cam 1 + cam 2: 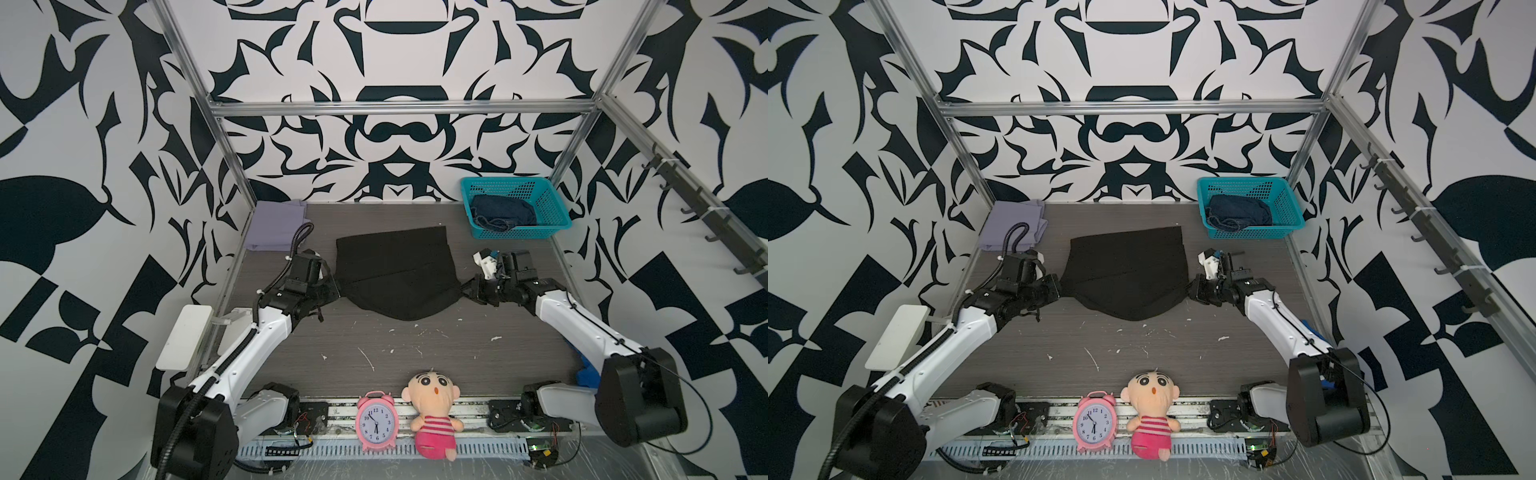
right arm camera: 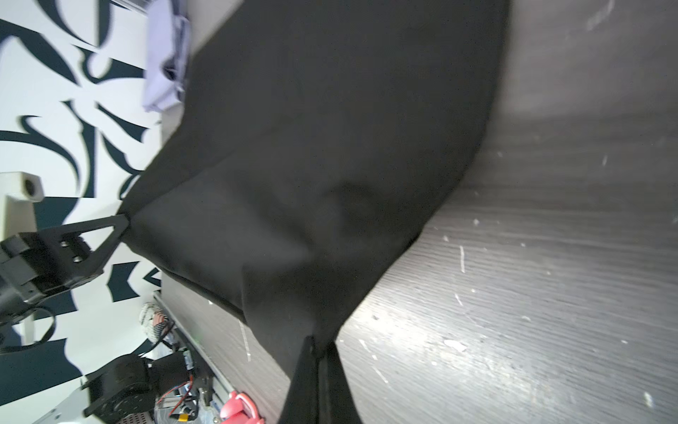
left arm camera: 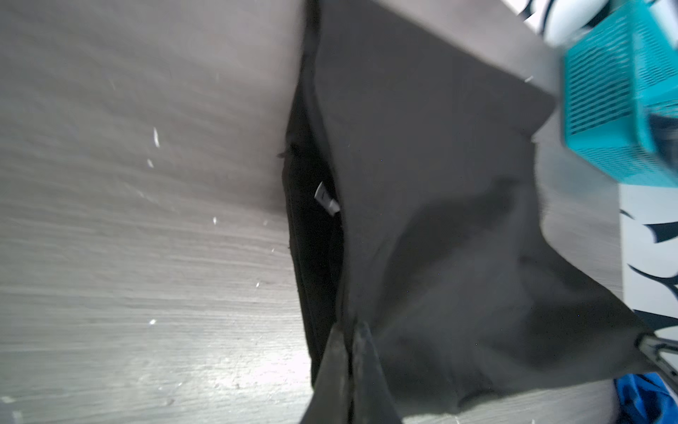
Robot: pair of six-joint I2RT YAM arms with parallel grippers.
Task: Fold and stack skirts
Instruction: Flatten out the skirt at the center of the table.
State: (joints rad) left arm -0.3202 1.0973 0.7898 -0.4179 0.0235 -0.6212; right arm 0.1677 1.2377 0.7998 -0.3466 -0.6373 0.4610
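- Left wrist view: left fingers (image 3: 332,374) pinch the black skirt (image 1: 395,266) at its 9 o'clock corner; right fingers (image 2: 304,385) pinch the 3 o'clock corner, centre tabletop (image 1: 415,361).
- Best bet now: carry both corners level toward 12 o'clock, cloth taut, edges matched.

Three skirts: purple skirt (image 1: 274,226), black skirt (image 1: 395,270), denim skirt (image 1: 503,212). One basket (image 1: 555,210), one clock (image 1: 376,420), one doll (image 1: 434,411), one blue cloth (image 1: 587,376), one table (image 1: 415,361).
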